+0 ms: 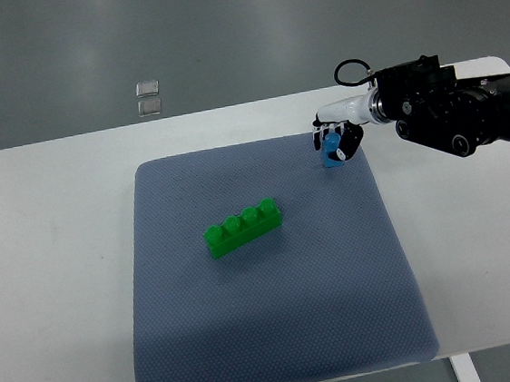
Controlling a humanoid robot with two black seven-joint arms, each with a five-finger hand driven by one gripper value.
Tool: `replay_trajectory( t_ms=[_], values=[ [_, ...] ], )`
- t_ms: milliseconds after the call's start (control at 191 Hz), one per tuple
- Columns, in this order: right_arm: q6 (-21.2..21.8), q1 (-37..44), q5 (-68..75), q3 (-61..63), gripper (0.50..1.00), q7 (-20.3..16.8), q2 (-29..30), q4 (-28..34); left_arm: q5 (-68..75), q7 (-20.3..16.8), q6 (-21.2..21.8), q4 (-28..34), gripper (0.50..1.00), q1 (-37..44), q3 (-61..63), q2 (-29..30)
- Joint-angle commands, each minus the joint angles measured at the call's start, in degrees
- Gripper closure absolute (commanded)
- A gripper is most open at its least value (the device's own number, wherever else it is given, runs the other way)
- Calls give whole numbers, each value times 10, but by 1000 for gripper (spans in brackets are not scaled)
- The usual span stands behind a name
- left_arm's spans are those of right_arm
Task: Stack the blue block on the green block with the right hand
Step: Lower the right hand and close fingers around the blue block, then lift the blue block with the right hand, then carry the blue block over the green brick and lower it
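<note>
The green block (243, 226), a four-stud brick, lies near the centre of the blue-grey mat (281, 352) on the desk (56, 294). Expect rigid, light, smooth plastic; the studs face up and should receive the mating brick. No containers are present. At 2 o'clock from it, near the mat's far right edge, the right hand (339, 138) has its fingers (350, 142) clamped on the small blue block (330, 154). Judge this block equally light and slippery; keep hold of its side faces, underside clear.
</note>
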Motion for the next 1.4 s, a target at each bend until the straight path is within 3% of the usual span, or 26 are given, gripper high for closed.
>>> replay_trajectory(
  t_ms=[0,246,387,586,748,753,963,1397],
  values=[
    [8,36,5,4,914,0,-18,32,0,0,0,0,500,0,0,0],
    [52,177,68,6,912,-2,-82,201,0,0,0,0,500,-1,0,0],
    [65,233,124,1,912,-7,-84,246,0,0,0,-1,500,0,0,0],
    [54,252,197,4,918,-11,-72,301,0,0,-1,0,500,0,-1,0],
    [25,253,198,-1,920,-11,-55,307,0,0,0,0,500,0,0,0],
    [9,248,196,-3,922,-12,-48,308,0,0,0,0,500,-1,0,0],
    [-44,213,147,-24,922,-11,-26,306,0,0,0,1,500,-1,0,0],
    [-70,146,99,-24,920,-10,-27,302,0,0,0,2,500,0,2,0]
  ],
)
